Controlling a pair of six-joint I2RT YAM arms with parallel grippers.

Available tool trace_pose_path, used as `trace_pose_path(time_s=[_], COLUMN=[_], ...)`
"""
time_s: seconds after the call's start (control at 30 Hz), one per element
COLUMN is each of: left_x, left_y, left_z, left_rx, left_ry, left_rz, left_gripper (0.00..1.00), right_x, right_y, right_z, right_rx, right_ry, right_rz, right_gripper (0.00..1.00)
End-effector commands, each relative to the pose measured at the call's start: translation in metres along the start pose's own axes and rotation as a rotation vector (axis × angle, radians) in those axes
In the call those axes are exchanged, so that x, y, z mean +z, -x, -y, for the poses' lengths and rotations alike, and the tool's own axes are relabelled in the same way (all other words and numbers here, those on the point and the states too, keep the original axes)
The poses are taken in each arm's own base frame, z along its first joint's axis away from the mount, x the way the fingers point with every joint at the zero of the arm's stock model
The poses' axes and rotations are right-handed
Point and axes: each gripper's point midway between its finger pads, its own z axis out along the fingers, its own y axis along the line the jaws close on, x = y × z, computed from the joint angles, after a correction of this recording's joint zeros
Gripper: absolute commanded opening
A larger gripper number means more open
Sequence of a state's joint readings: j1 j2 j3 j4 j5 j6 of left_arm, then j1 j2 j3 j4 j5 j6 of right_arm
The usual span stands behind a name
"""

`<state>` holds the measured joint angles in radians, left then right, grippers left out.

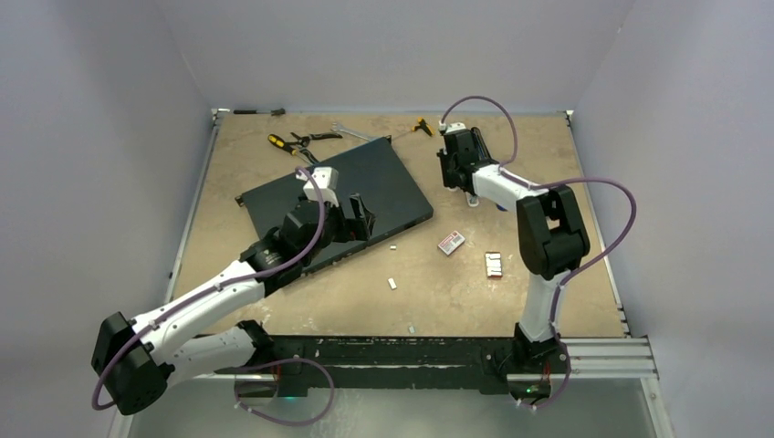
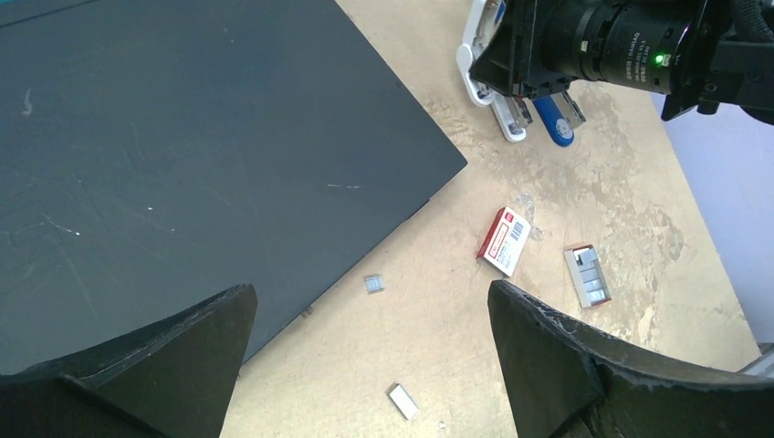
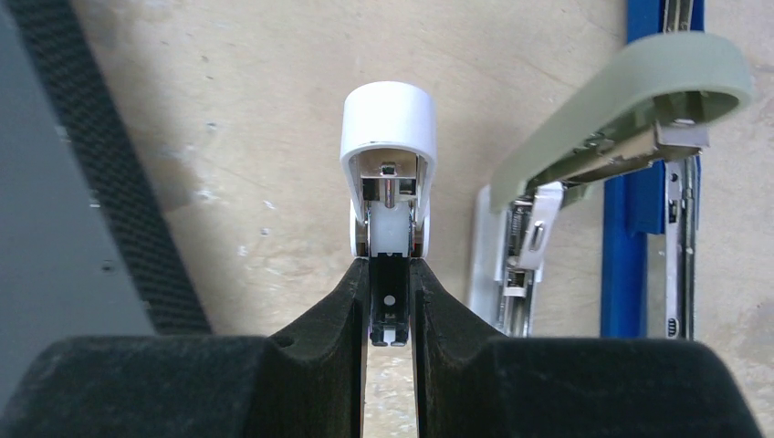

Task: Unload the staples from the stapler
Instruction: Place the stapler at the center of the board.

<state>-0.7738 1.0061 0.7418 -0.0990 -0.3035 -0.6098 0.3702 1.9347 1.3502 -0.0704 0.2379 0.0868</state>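
A white stapler (image 3: 388, 155) stands on end between my right fingers. My right gripper (image 3: 390, 274) is shut on its black inner rail (image 3: 390, 310). It lies at the back right of the table (image 1: 474, 195), under the right gripper (image 1: 454, 173). Beside it a second stapler lies hinged open, with a grey-green lid (image 3: 630, 100) and a white base (image 3: 630, 237). Two small silver staple blocks (image 2: 374, 285) (image 2: 402, 401) lie loose on the table; they also show in the top view (image 1: 393, 245) (image 1: 393, 284). My left gripper (image 2: 371, 290) is open and empty above them, at the edge of the black case (image 1: 358, 217).
A flat black case (image 2: 183, 137) covers the middle left of the table. A red-and-white printed box (image 2: 504, 240) and an open tray of staple strips (image 2: 586, 276) lie to the right of the loose staples. Pliers and other hand tools (image 1: 301, 140) lie along the back edge.
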Motion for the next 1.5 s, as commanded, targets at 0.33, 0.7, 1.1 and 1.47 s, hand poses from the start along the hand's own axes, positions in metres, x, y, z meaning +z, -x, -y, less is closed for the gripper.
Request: trace_pose_path(time_s=[0.33,0.7,1.1,1.47], left_x=[0.012,0.017,0.018,0.017], left_y=[-0.02,-0.027,-0.029,-0.043], left_z=[0.002,-0.002,-0.024,-0.04], left_rx=[-0.008,0.01,-0.017,-0.054], left_ry=[-0.003,0.02,0.137,0.227], left_rz=[-0.07,-0.092,-0.077,-0.111], left_gripper=[0.96,0.97,0.98,1.0], right_x=[0.019,0.0,-0.079,-0.153], right_y=[-0.031,-0.008,0.023,-0.018], right_z=[-0.004,-0.006,-0.007,-0.037], right_rx=[-0.015,0.027,0.208,0.331], right_ry=[0.039,0.063,0.128,0.378], right_rz=[-0.06,-0.017,0.098,0.129], right_gripper=[0.02,0.41,0.62,0.73])
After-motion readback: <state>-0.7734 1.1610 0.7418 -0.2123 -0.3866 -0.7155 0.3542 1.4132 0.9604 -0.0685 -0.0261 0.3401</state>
